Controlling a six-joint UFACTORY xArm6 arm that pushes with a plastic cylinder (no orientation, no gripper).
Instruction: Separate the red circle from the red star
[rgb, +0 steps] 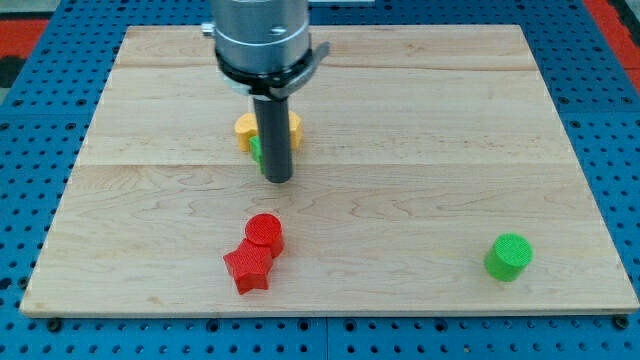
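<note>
A light wooden board (420, 120) lies on a blue table with little holes (30, 110).

Starting at the view's left, the red star (248, 268) sits near the bottom edge of the board. The red circle (265, 232) is right behind it, a little to the right, and the two red blocks are touching.

Higher up, near the middle of the board, there are two yellow blocks (245, 128). The dark rod stands in front of them, so I cannot tell their shapes. A bit of a green block (256, 150) peeks out just left of the rod, and most of it is hidden too.

The arm's tip (277, 181) rests on the board just below those blocks. It is above the red circle and apart from it. The rod has no claw, so it holds nothing.

Far over on the view's right, a green circle (509, 256) sits alone near the bottom edge, well apart from everything else.
</note>
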